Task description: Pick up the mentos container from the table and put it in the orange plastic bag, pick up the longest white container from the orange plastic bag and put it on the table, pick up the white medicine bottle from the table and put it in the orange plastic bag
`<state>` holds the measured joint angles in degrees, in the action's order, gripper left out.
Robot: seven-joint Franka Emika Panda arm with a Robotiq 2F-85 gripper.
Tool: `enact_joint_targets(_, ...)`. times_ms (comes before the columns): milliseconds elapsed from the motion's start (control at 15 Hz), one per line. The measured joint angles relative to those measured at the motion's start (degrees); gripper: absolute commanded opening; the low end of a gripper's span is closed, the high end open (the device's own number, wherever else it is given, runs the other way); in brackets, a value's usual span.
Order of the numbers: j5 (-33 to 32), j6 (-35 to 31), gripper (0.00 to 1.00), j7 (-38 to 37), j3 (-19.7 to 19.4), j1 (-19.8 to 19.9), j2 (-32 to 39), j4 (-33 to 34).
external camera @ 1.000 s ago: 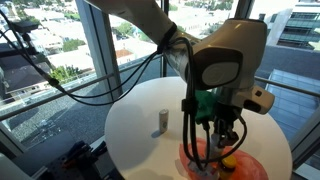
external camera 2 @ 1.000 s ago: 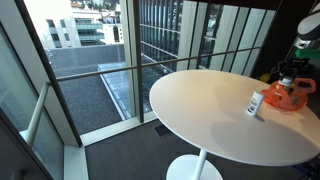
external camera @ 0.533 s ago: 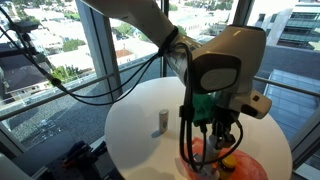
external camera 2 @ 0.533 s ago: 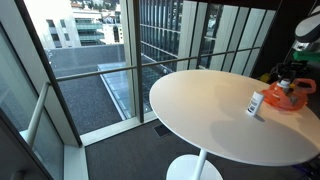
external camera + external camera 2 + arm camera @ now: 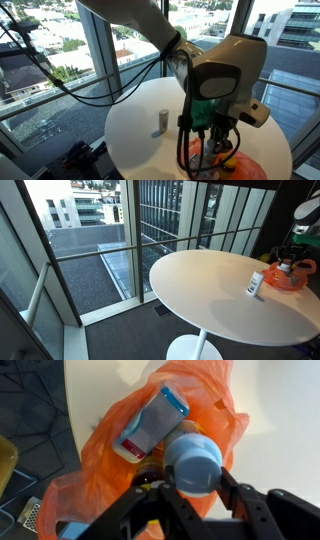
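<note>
**Status: step 1 of 3, at the point of release.**

- Hand (image 5: 194, 482): in the wrist view the fingers sit narrow against both sides of the mentos container (image 5: 193, 463), so it is judged to be gripped. The hand hangs directly over the open orange plastic bag (image 5: 105, 480).
- Mentos container: between the fingers, off the worktop (image 5: 200, 290), and inside or just above the bag mouth. Depth cannot be read. Release is not yet done.
- Longest white container (image 5: 150, 425): lies in the bag just ahead of the hand, blue cap pointing away. Step 2 is not begun.
- White medicine bottle (image 5: 160, 122): stands upright on the worktop, well apart from the hand and outside the bag; in an exterior view it appears just beside the bag (image 5: 255, 283). Step 3 is not begun.

Remaining: release, one removal, one placement.
</note>
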<state>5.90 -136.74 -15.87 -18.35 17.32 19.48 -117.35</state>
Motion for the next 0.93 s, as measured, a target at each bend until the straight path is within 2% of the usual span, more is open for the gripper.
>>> enact_joint_targets(467, 2.22, 0.00, 0.19, 1.33, 0.22, 0.56, 0.61, -0.02)
enact_joint_targets(533, 2.22, -0.03, 0.38, 1.42, 0.22, 0.56, 0.61, -0.02)
enact_joint_targets(600, 2.22, -0.10, 0.62, 1.54, 0.22, 0.56, 0.60, -0.02)
enact_joint_targets(933, 2.22, -0.50, 0.99, 2.64, 0.33, 0.54, 0.20, -0.09)
